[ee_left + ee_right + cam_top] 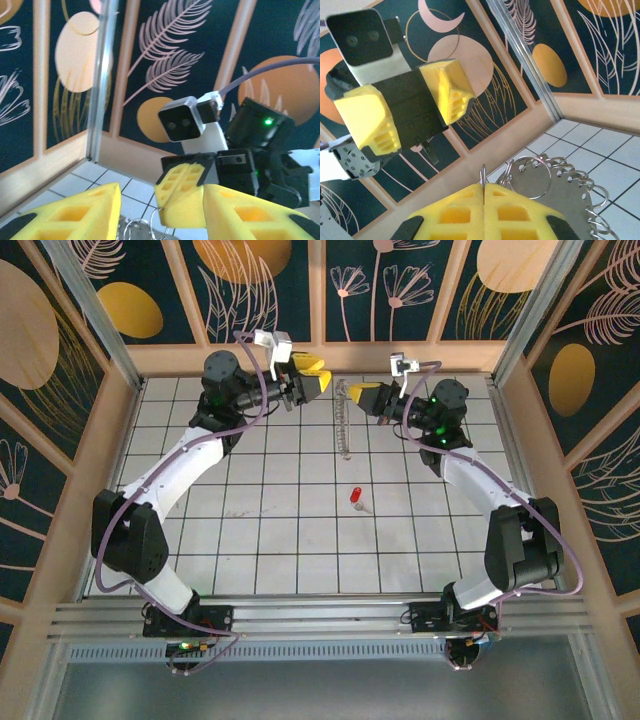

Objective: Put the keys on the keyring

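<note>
From above, your right claw [355,395] is pressed together on the far end of the keyring [345,425], which shows edge-on as a ridged silvery strip running far-to-near between the arms. Your left claw [318,378] stands spread and empty just beside it. The key [355,497] lies on the table [280,540], nearward of both claws and well apart from the ring's near end. It has a red head and a short silver blade, its long axis roughly far-to-near. The free left claw looks best placed to fetch it.

In the left wrist view, your yellow fingers [75,215] gape, facing the closed right claw.

In the right wrist view, the pads [455,210] pinch one thin wire loop, and a plate edged with small rings sits just beside them.
</note>
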Tool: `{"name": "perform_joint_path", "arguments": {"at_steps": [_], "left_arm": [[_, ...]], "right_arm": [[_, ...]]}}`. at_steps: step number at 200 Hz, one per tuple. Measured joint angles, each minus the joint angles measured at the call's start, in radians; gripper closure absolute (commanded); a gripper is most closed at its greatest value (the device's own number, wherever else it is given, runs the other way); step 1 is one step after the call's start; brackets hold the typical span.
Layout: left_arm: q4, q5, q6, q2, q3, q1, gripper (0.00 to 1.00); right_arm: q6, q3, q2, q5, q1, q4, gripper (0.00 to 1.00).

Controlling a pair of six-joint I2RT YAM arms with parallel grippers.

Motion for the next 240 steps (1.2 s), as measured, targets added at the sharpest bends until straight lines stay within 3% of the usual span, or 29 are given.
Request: {"name": "perform_joint_path", "arguments": {"at_steps": [67,121,183,240], "left_arm": [[-0.051,0.132,-0.024,0.077,0.083,0.01,0.55],[-0.038,0.227,-0.127,0.15,0.114,0.011,0.56],[0.136,0.289,-0.283,0.169,0.114,0.011,0.56],[0.191,0.307,-0.337,0.171,0.114,0.011,0.56]], "right_arm": [[-0.002,-0.005,-0.04,0.013,0.0,0.04,1.0],[0.006,-0.008,-0.051,0.044,0.0,0.043,1.0],[0.029,-0.013,-0.051,0.052,0.0,0.056,1.0],[0.04,-0.014,-0.051,0.054,0.002,0.063,1.0]]}}
